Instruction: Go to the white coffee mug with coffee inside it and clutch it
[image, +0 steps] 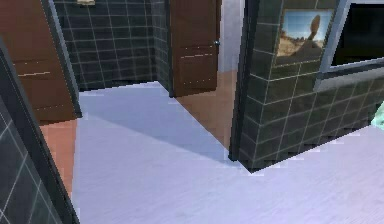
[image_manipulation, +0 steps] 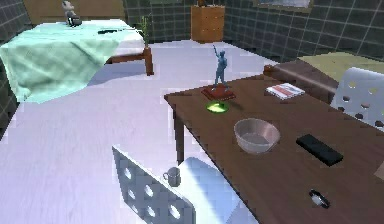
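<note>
A small pale grey cup-shaped thing with a handle (image_manipulation: 172, 177) stands low in the arm side view. It sits on the seat of a white chair (image_manipulation: 150, 190) with round holes in its back, just off the near corner of a brown table (image_manipulation: 290, 170). I cannot tell what is inside it.
On the table stand a blue figurine (image_manipulation: 220, 68) on a red book, a glass bowl (image_manipulation: 256, 134), a black flat device (image_manipulation: 319, 149) and a book (image_manipulation: 285, 91). A second white chair (image_manipulation: 358, 95) and a green-covered bed (image_manipulation: 60, 50) stand farther out. Ahead, pale floor (image: 150, 150) runs between dark tiled walls to a brown door (image: 194, 45).
</note>
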